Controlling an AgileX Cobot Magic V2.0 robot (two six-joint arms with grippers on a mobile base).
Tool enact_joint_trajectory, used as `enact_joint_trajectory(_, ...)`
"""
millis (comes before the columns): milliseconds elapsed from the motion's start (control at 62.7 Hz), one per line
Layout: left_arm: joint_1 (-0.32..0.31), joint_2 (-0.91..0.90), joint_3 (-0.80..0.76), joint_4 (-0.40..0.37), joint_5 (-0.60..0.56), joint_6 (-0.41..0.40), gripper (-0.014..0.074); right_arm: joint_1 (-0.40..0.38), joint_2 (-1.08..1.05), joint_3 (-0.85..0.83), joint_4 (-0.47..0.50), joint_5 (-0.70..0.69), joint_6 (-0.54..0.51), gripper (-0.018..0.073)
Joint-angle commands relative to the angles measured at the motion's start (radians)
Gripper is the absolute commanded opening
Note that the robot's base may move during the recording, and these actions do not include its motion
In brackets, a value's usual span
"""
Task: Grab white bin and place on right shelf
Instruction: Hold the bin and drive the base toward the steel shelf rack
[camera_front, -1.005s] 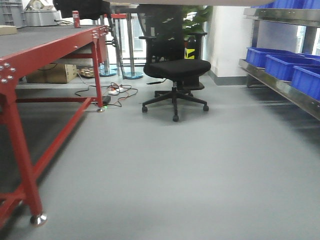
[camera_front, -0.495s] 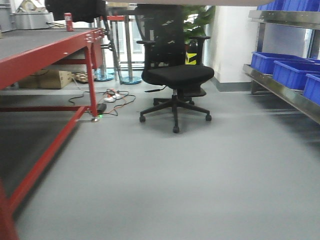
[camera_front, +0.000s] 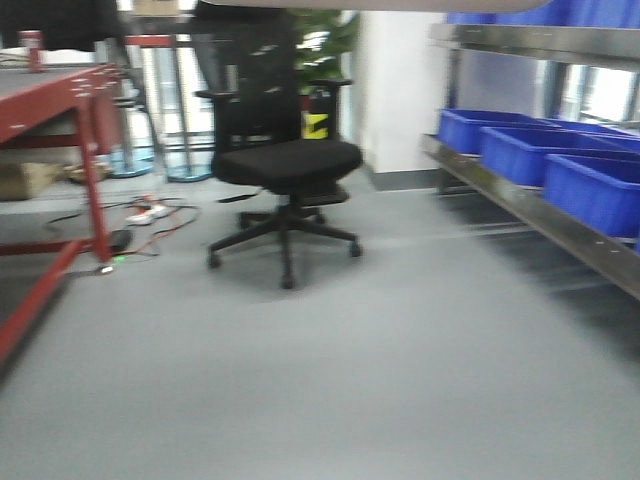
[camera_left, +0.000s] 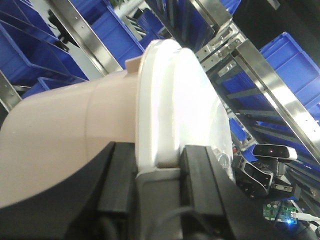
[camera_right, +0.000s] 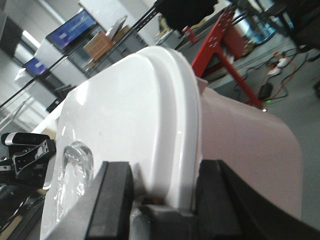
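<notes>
White bin (camera_left: 60, 135): held at its two ends by the arms, no lid fitted; it is not on the shelf.
Left gripper (camera_left: 159, 172): pinched onto the bin's open rim, with a black finger on either side.
Right gripper (camera_right: 162, 200): clamped likewise on the opposite rim.
Right shelf (camera_front: 540, 215): seen at the right of the blurred front view, with blue crates (camera_front: 590, 190) lined up on it.
Surroundings: black office chair (camera_front: 285, 165) near centre, red table (camera_front: 60, 100) at left.

Smooth matt pinkish plastic for the white bin (camera_left: 65, 135), glossy white for its inside (camera_left: 180, 100); right shelf (camera_front: 560, 228) rail shiny bare metal; blue crates (camera_front: 590, 190) smooth plastic; chair seat (camera_front: 288, 160) black cloth; floor (camera_front: 350, 380) matt grey
</notes>
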Motion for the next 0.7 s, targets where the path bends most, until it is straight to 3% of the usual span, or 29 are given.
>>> enact_joint_trajectory(0,-0.047,-0.053,-0.04,-0.09,0.233,0.012,-0.0126,0.038,-0.043,-0.039,0.104,0.257,-0.006,0.0054)
enact_joint_trajectory(686,-0.047,-0.053,-0.04,-0.09,0.233,0.012,-0.0126,0.038,-0.043,-0.039,0.104,0.255,-0.006,0.0054)
